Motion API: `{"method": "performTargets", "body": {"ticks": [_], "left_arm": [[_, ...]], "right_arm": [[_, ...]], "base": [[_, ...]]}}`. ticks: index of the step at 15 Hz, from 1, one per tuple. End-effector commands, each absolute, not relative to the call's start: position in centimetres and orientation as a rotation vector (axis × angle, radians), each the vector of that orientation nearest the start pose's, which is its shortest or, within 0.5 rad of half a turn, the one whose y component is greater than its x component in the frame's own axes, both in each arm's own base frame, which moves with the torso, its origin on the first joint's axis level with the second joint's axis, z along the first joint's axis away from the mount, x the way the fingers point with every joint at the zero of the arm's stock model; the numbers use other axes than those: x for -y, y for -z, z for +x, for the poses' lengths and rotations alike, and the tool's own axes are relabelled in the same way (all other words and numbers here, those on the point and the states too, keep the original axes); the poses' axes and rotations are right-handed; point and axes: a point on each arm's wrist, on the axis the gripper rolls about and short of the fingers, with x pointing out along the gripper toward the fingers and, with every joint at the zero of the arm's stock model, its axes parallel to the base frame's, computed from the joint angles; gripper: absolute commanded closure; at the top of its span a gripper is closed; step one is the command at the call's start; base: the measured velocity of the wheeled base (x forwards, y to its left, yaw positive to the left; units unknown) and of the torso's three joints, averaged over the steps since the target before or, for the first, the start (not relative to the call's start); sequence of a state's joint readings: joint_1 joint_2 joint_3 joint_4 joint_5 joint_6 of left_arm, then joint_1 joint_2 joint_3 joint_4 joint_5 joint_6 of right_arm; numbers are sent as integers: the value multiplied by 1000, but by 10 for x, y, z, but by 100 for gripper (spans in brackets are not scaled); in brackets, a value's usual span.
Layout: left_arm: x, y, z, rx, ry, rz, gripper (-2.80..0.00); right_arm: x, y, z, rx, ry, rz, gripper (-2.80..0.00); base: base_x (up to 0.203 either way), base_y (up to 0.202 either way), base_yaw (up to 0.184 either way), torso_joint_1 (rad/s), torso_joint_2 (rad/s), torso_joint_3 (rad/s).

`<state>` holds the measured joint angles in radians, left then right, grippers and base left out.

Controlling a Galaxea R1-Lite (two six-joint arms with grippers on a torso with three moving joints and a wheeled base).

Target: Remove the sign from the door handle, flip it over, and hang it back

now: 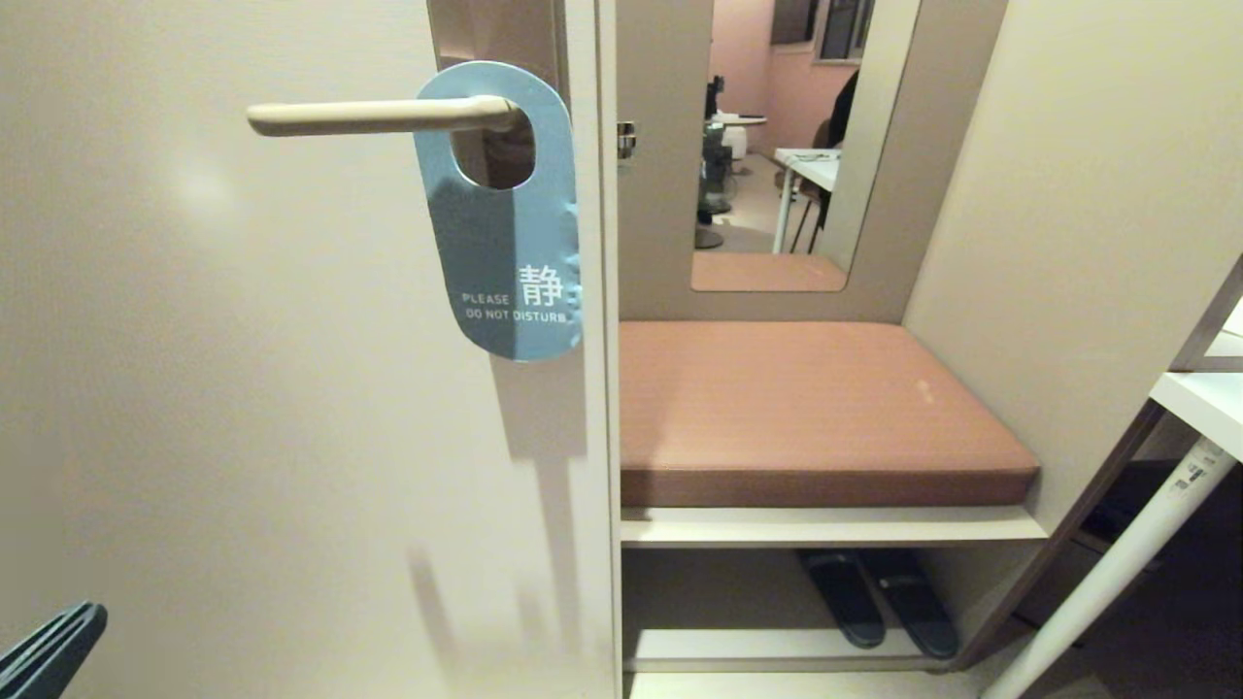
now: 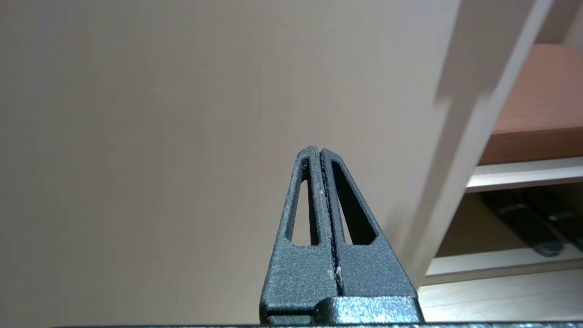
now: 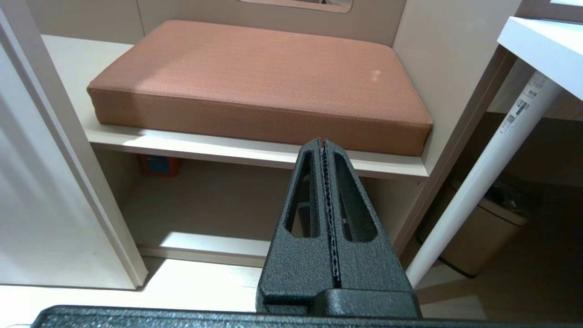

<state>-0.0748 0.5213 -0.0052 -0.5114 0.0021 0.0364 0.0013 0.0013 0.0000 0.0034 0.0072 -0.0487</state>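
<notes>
in the head view, the sign [image 1: 505,233] hangs on the door handle [image 1: 379,116], blue side out, reading "please do not disturb" with a white character beside the words. the handle runs through the hole near the sign's top, and the card hangs down from it, slightly tilted, against the cream door [image 1: 243,388]. the left gripper [image 1: 49,650] shows only as a dark tip well below the handle, off toward its free end, touching nothing. on the other side of the handle from that tip, past the door's edge, a brown cushion [image 1: 806,398] lies on a bench shelf, with a pair of dark slippers [image 1: 879,597] below it and a mirror [image 1: 787,146] above.

in the left wrist view, the left gripper [image 2: 320,152] has its fingers pressed together, empty, pointing at the plain door [image 2: 182,114]; the handle and sign are out of this view.

in the right wrist view, the right gripper [image 3: 324,145] is likewise closed and holds nothing. it points toward the cushion [image 3: 259,77] and the shelf under it, with a white table leg [image 3: 483,177] and a bin [image 3: 483,232] to one side.
</notes>
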Motion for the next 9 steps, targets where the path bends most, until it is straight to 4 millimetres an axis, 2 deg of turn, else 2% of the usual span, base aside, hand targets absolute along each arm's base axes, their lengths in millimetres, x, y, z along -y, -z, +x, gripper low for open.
{"method": "performTargets", "body": {"ticks": [1,5,9], "left_arm": [[0,-120,15,29,16,36,0],[1,-97,1,-78,-8,35,0],[1,-90,-12,-18,8,41,0]], "right_arm": [[0,-75,-23,-4,-9,-49,0],[0,-75,-23,-4,-9,-49,0],[0,-75,-23,-4,-9,-49,0]], "base": [[0,0,0,0,0,0],[0,0,0,0,0,0],[0,0,0,0,0,0]]}}
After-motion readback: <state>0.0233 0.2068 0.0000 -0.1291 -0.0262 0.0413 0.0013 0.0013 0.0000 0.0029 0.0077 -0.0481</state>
